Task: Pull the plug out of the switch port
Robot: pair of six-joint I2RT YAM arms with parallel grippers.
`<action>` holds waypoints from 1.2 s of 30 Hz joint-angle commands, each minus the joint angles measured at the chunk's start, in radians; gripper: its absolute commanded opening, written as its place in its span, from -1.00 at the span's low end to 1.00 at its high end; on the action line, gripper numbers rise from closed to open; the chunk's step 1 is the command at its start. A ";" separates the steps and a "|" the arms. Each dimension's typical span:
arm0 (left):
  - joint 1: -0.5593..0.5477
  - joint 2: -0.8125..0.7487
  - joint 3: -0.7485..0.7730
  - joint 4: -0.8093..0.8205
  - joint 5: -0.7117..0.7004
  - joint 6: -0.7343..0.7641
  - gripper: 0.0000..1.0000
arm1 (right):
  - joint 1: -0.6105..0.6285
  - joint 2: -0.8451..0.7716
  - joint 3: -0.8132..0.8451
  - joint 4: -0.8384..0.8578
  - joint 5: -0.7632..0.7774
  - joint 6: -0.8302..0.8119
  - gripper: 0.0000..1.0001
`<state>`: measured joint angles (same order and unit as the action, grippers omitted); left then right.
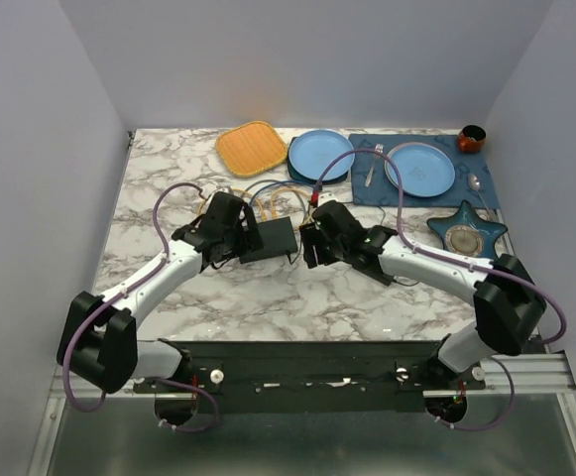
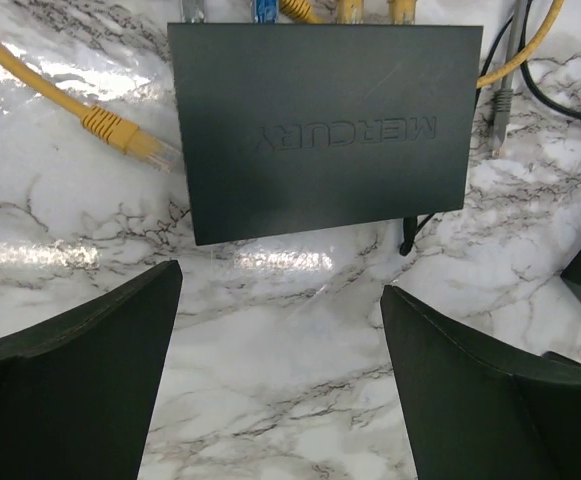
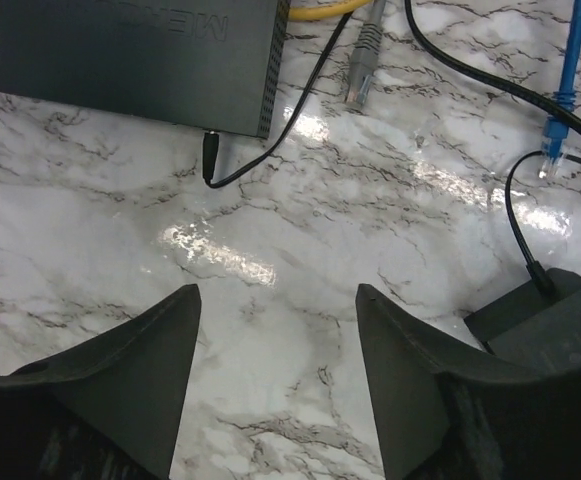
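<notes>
As both pairs of fingers stand spread with nothing between them, neither arm has hold of anything.

Left gripper [image 2: 280,280]: jaws wide, bare marble tabletop [image 2: 270,400] beneath. The switch [image 2: 320,130] is dead ahead, just beyond the tips and not touching.

Right gripper [image 3: 278,290]: jaws likewise wide. From its view the switch sits ahead and off to the left, so the left arm is judged better lined up.

The switch lies flat, long axis crosswise to the left fingers, and its near long edge has a black power plug in it. The ports are on the far long edge, where a row of plugs [image 2: 350,10] sticks out away from the gripper: grey, blue, several yellow. The frame top cuts them off, so how deep they are seated cannot be read.

Judgement: the pull must run away from the arms, along the plug's own axis, with the fingers reaching over the box. The switch may slide on the glossy marble unless the other gripper pins it.

Clutter: a loose yellow plug [image 2: 120,135] lies left of the switch, a black barrel plug [image 3: 210,158] in its near edge, and a power brick [image 3: 545,325] to the right. Farther back, a blue plate [image 1: 319,154] and a woven mat [image 1: 252,148] sit well apart from the work.
</notes>
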<state>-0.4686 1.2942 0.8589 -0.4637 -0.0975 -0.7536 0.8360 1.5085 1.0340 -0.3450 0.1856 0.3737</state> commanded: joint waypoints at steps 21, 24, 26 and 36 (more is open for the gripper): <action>0.111 0.315 0.175 0.037 0.077 0.007 -0.06 | 0.058 0.366 0.166 0.210 0.038 0.102 0.29; 0.113 0.321 0.155 0.046 0.085 0.002 -0.06 | 0.058 0.389 0.182 0.213 0.048 0.103 0.27; 0.113 0.324 0.147 0.048 0.093 -0.001 -0.06 | 0.058 0.403 0.192 0.212 0.057 0.102 0.25; 0.113 0.329 0.140 0.046 0.096 -0.004 -0.06 | 0.057 0.459 0.221 0.196 0.101 0.105 0.11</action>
<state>-0.3580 1.6157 1.0149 -0.4065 -0.0277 -0.7635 0.8886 1.9324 1.2186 -0.1585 0.2337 0.4713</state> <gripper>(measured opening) 0.469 0.569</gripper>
